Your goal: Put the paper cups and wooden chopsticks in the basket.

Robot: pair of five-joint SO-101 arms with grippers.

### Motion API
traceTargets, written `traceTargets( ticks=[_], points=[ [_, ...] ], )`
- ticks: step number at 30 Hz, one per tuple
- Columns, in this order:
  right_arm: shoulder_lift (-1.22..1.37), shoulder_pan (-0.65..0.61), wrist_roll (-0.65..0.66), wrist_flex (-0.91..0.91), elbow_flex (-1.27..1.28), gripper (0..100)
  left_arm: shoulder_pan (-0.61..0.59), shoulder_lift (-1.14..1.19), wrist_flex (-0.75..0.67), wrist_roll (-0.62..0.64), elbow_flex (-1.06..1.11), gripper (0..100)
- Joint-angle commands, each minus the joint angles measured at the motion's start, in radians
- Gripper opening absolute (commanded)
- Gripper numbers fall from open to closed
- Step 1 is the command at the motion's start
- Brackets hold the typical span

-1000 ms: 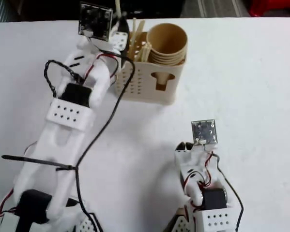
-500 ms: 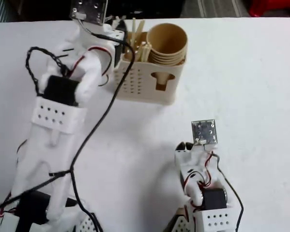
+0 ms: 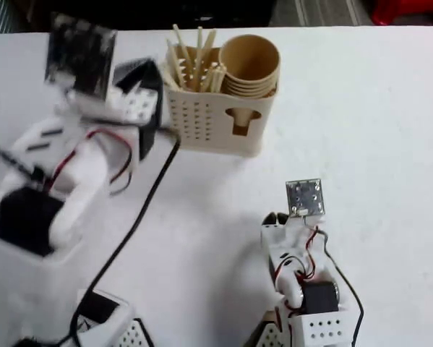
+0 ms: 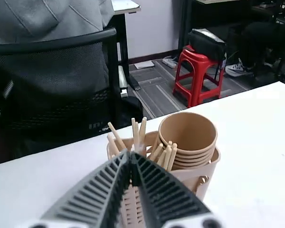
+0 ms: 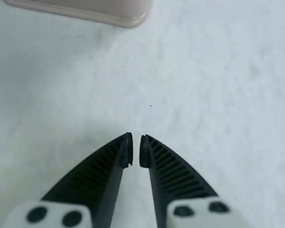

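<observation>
Well, from the high view first: the basket stands on the desk, with the paper cups nested in a stack at one end and the wooden chopsticks standing upright, a little splayed, at the other. I can't tell whether a divider parts them. The left arm sits just beside the basket, and the right arm is well apart from it. By the look of it, the loading is about done.

Over to the left wrist view: the left gripper has its jaws pressed together and empty, pointing at the basket's wall. The cups look light and thin-walled, easy to crush, so I'd pinch gently at a rim. The chopsticks look stiff, slim and smooth, likely to slip or roll, so mid-length is the place to hold them.

Now the right wrist view: the right gripper is closed to a sliver over bare desk, holding nothing, with a basket corner beyond.
</observation>
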Motion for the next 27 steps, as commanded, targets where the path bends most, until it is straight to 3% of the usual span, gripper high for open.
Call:
traceTargets(
  ticks=[1, 7, 27],
  points=[
    [-0.012, 0.005, 0.006, 0.001, 0.009, 4.1, 0.005, -0.15, 0.003, 0.005, 0.092, 2],
    [-0.013, 0.005, 0.006, 0.004, 0.009, 2.1, 0.002, -0.363, -0.049, 0.002, 0.305, 2],
    [-0.013, -0.001, 0.006, 0.004, 0.008, 1.8, -0.242, -0.895, -0.436, 0.002, 1.209, 2]
  ],
)
